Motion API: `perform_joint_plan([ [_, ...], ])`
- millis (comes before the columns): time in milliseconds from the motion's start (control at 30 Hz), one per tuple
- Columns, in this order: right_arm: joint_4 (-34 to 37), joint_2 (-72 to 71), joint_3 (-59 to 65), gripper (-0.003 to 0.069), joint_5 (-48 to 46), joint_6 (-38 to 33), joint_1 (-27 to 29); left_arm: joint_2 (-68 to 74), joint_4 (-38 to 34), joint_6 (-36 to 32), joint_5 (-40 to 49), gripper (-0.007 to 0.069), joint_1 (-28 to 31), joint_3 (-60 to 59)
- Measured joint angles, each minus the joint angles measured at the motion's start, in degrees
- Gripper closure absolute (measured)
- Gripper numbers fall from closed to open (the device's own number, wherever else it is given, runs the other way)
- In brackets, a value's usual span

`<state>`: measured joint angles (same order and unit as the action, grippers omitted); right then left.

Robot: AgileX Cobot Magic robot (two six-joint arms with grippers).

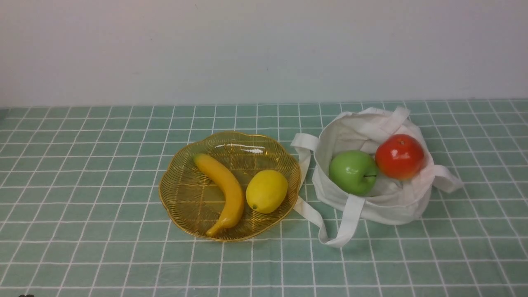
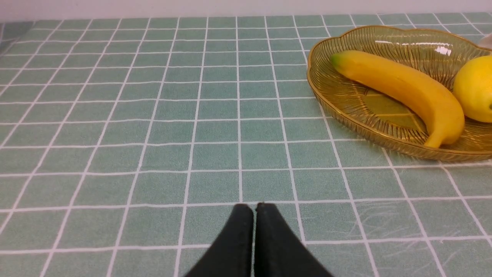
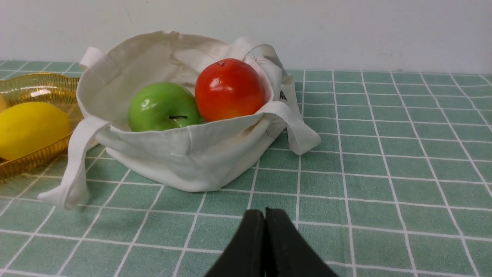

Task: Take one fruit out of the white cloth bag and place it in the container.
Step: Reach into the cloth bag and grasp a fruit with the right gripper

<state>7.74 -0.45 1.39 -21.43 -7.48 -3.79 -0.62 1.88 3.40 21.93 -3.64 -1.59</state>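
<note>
The glossy red fruit point(image 1: 399, 156) point(image 3: 229, 89) lies in the open white cloth bag point(image 1: 396, 202) point(image 3: 192, 154), touching a green apple point(image 1: 353, 171) point(image 3: 163, 107). Left of the bag stands the amber scalloped bowl point(image 1: 181, 194) point(image 2: 346, 96), its edge also showing in the right wrist view point(image 3: 34, 157). My right gripper point(image 3: 265, 211) is shut and empty, well above the cloth a little short of the bag. The left gripper point(image 2: 254, 206) is shut and empty too, well to the side of the bowl. Neither arm appears in the front view.
A banana point(image 1: 222, 190) point(image 2: 399, 86) and a yellow lemon point(image 1: 266, 191) point(image 3: 30, 129) lie in the bowl. The bag's strap handles point(image 1: 346, 222) point(image 3: 73, 169) trail onto the green checked tablecloth point(image 1: 82, 206), one reaching the bowl's rim. A white wall stands behind.
</note>
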Motion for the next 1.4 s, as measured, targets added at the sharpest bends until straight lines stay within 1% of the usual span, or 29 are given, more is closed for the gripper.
perform_joint_plan([
  [933, 0.4, 0.0, 0.0, 0.0673, 0.1, 0.1, 0.0, 0.0, 0.0, 0.0, 0.0, 0.0632, 0.0, 0.0],
  [1000, 4.0, 0.0, 0.2, 0.0673, 1.5, 2.5, 0.0, 0.0, 0.0, 0.0, 0.0, 0.0632, 0.0, 0.0],
  [1067, 11.1, 0.0, 0.3, 0.0673, 3.3, 6.8, 0.0, 0.0, 0.0, 0.0, 0.0, 0.0632, 0.0, 0.0],
  [1133, 20.2, 0.0, 0.3, 0.0673, 5.8, 13.2, 0.0, 0.0, 0.0, 0.0, 0.0, 0.0632, 0.0, 0.0],
  [1167, 22.9, 0.0, 0.3, 0.0673, 6.4, 14.7, 0.0, 0.0, 0.0, 0.0, 0.0, 0.0632, 0.0, 0.0],
  [1233, 30.7, 0.0, 0.3, 0.0673, 7.7, 18.3, 0.0, 0.0, 0.0, 0.0, 0.0, 0.0632, 0.0, 0.0],
  [1300, 37.4, 0.0, 0.3, 0.0673, 8.4, 19.9, 0.0, 0.0, 0.0, 0.0, 0.0, 0.0632, 0.0, 0.0],
  [1400, 42.8, 0.0, 0.3, 0.0673, 9.2, 20.4, 0.0, 0.0, 0.0, 0.0, 0.0, 0.0632, 0.0, 0.0],
])
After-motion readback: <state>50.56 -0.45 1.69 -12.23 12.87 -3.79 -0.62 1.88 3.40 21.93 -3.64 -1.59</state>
